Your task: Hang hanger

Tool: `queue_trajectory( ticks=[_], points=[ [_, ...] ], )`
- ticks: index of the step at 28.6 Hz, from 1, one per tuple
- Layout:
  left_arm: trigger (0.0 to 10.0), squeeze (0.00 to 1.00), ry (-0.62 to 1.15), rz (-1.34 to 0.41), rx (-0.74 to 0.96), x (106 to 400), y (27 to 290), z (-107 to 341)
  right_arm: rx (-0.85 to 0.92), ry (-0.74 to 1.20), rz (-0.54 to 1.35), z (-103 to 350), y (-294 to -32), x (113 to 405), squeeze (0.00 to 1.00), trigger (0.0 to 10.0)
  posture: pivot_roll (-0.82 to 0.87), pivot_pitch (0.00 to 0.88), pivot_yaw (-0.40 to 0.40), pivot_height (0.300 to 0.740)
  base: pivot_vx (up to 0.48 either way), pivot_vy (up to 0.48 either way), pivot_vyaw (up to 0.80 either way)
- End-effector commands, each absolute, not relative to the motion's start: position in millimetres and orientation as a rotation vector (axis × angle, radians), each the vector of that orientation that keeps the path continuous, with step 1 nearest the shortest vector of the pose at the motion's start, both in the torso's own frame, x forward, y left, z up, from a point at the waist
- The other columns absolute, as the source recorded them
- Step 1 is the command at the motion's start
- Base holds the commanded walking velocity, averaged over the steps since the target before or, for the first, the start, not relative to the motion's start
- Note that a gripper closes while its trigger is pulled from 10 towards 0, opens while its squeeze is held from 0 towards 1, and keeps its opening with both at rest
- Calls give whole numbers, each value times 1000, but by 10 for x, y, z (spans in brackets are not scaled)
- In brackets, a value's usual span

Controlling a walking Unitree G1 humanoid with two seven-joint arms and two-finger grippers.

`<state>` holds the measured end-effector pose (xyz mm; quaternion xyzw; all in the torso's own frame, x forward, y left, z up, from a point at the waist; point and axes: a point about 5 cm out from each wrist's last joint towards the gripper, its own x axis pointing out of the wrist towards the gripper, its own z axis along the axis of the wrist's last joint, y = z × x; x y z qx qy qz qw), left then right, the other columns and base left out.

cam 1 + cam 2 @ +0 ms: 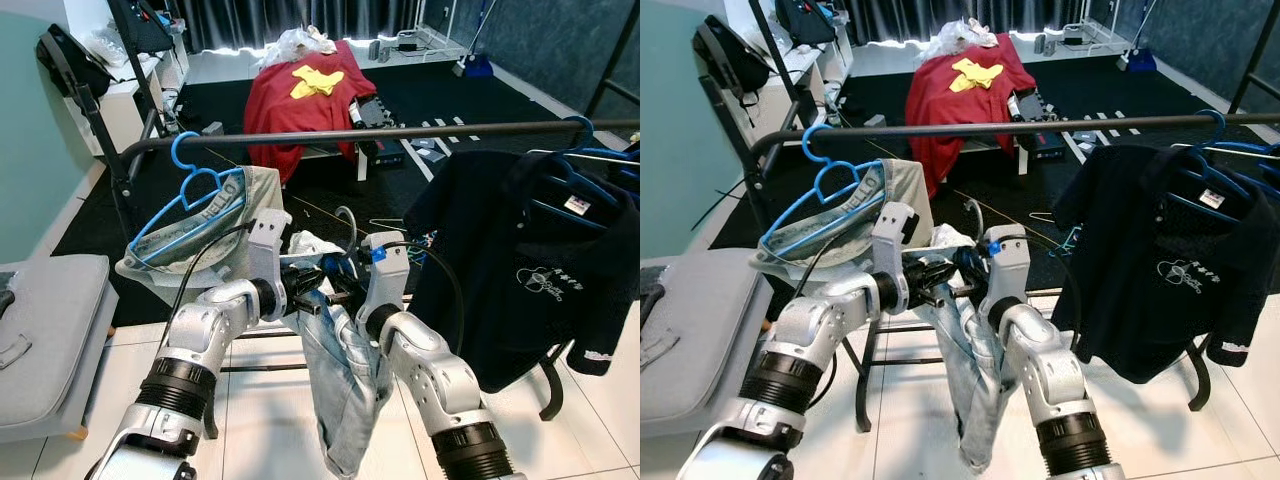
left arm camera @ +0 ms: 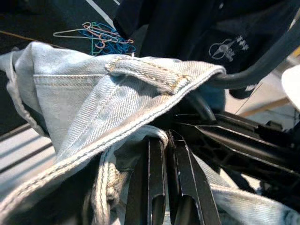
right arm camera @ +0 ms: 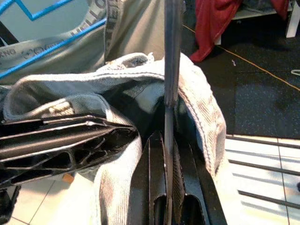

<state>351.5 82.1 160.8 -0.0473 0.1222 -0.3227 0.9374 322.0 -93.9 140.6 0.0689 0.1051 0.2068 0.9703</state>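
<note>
- Holding the jeans [image 1: 340,370] up in front of the clothes rail [image 1: 400,132] right now, so by my read I'm still working the hanger into the waist: garment's not on it yet, hook not over the bar yet.
- Left gripper [image 1: 318,281] is pinched shut on a fold of denim near the waistband; the left wrist view shows its fingers [image 2: 157,183] pressed together with cloth between them.
- Right gripper [image 1: 345,272] is closed on the hanger [image 3: 171,56] itself, a thin grey rod running straight up out of its fingers [image 3: 157,187] through the waistband. Both claws meet at the same spot, just below the rail and between the two garments already hung.
- Next move, I reckon: lift the right arm so the hanger's grey hook [image 1: 346,222] clears the bar, ease forward, drop it on. The gap between the grey shorts [image 1: 215,235] on their blue hanger [image 1: 190,180] and the black polo shirt [image 1: 520,270] looks like the place to aim after that.
- Left claw probably needs to let go only once the hook bears weight, otherwise the jeans could slide off.
- Materials: light-wash denim, heavy, floppy, thick stitched seams, hanging in a long twisted drape. Hanger looks like smooth slim metal or plastic, can't tell which. Rail is a dark round tube, likely slick.
- Red shirt [image 1: 305,95] draped over something in the background, not my problem.
</note>
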Motion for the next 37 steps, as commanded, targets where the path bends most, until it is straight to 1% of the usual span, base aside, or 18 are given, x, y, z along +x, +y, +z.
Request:
queue_trajectory(
  ticks=[1, 3, 4, 8, 9, 10, 11, 15, 17, 18, 23, 24, 25, 26, 29, 34, 36, 37],
  points=[
    [0, 0, 207, -564, -19, 3589, 1022, 1633, 173, 252, 442, 1368, -948, 3167, 0, 10000, -69, 80, 59, 740, 0, 0, 0],
    [0, 0, 213, -558, 0, 3591, 1025, 1589, 186, 257, 443, 1384, -960, 3162, 0, 10000, -69, 80, 59, 740, 0, 0, 0],
    [0, 0, 223, -543, 41, 3599, 1031, 1509, 190, 264, 451, 1408, -974, 3154, 0, 10000, -70, 79, 58, 740, 0, 0, 0],
    [0, 0, 229, -524, 53, 3592, 1012, 1403, 194, 265, 461, 1451, -990, 3149, 0, 10000, -74, 80, 60, 740, 0, 0, 0],
    [2235, 0, 225, -524, 39, 3588, 989, 1393, 194, 265, 464, 1462, -991, 3147, 0, 10000, -74, 80, 60, 740, 0, 0, 0],
    [2235, 0, 225, -524, 39, 3588, 989, 1393, 194, 265, 464, 1462, -991, 3147, 0, 10000, -74, 80, 60, 740, 0, 0, 0],
    [10000, 1000, 220, -525, 26, 3585, 972, 1396, 195, 265, 466, 1468, -991, 3145, 0, 10000, -74, 80, 60, 740, 0, 0, 0],
    [10000, 1000, 200, -541, -43, 3587, 936, 1455, 194, 267, 468, 1471, -989, 3144, 0, 10000, -72, 79, 59, 740, 0, 0, 0],
    [10000, 1000, 200, -541, -43, 3587, 936, 1455, 194, 267, 468, 1471, -989, 3144, 0, 10000, -72, 79, 59, 740, 0, 0, 0],
    [10000, 1000, 172, -544, -88, 3595, 929, 1515, 187, 271, 464, 1471, -993, 3144, 0, 10000, -74, 81, 59, 740, 0, 0, 0],
    [10000, 1000, 144, -551, -101, 3595, 928, 1555, 177, 282, 456, 1462, -1007, 3137, 0, 10000, -75, 81, 59, 740, 0, 0, 0],
    [10000, 1000, 131, -587, -117, 3577, 906, 1579, 168, 286, 452, 1456, -1016, 3133, 0, 10000, -75, 81, 59, 740, 0, 0, 0],
    [10000, 0, 108, -660, -145, 3519, 861, 1641, 154, 298, 435, 1427, -1042, 3131, 0, 10000, -74, 82, 57, 740, 0, 0, 0],
    [10000, 0, 108, -660, -145, 3519, 861, 1641, 154, 298, 435, 1427, -1042, 3131, 0, 10000, -74, 82, 57, 740, 0, 0, 0],
    [10000, 0, 51, -925, -239, 3225, 741, 1841, 113, 376, 328, 1243, -1201, 3132, 0, 10000, -71, 83, 55, 740, 0, 0, 0],
    [10000, 0, 50, -1008, -246, 3111, 718, 1867, 109, 396, 293, 1182, -1262, 3132, 0, 10000, -68, 82, 53, 740, 0, 0, 0],
    [10000, 0, 65, -1100, -232, 2966, 698, 1851, 106, 404, 243, 1124, -1356, 3142, 0, 10000, -66, 80, 52, 740, 0, 0, 0],
    [10000, 0, 81, -1098, -215, 2943, 707, 1816, 100, 406, 218, 1102, -1411, 3150, 0, 10000, -68, 76, 53, 740, 0, 0, 0]
  ],
)
